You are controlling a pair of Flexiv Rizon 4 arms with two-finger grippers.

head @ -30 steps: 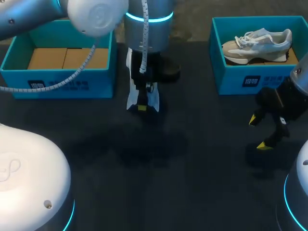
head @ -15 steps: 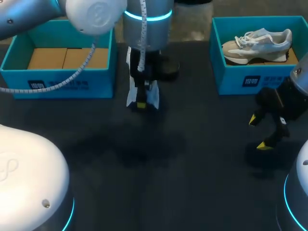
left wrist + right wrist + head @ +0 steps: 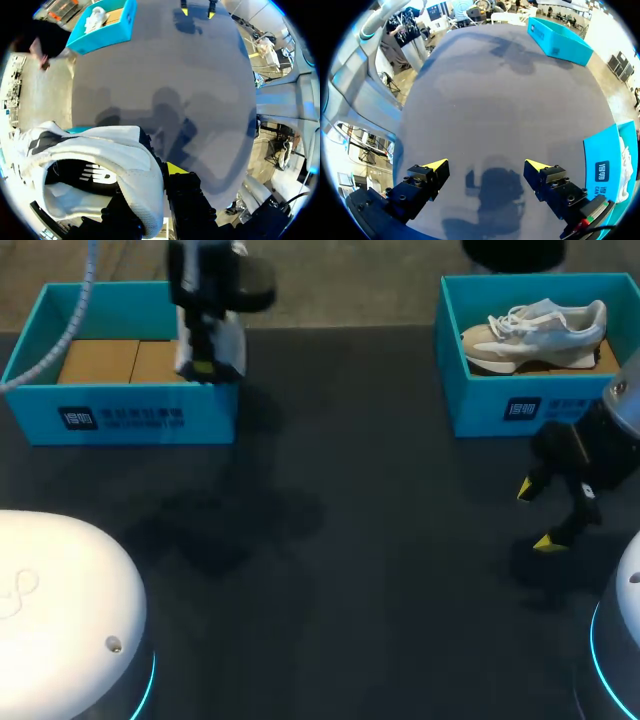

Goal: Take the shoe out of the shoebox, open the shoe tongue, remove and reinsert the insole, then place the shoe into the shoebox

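White shoe (image 3: 226, 344) grasped by left hand (image 3: 205, 368) above left shoebox (image 3: 120, 416), right hand (image 3: 534, 516) released, well apart

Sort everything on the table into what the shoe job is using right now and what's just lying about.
In use: white shoe, clamped in the left gripper; left shoebox next to it, cardboard inside.
Lying about: right shoebox; the pale sneaker lying in it; right gripper, open, empty over the table.
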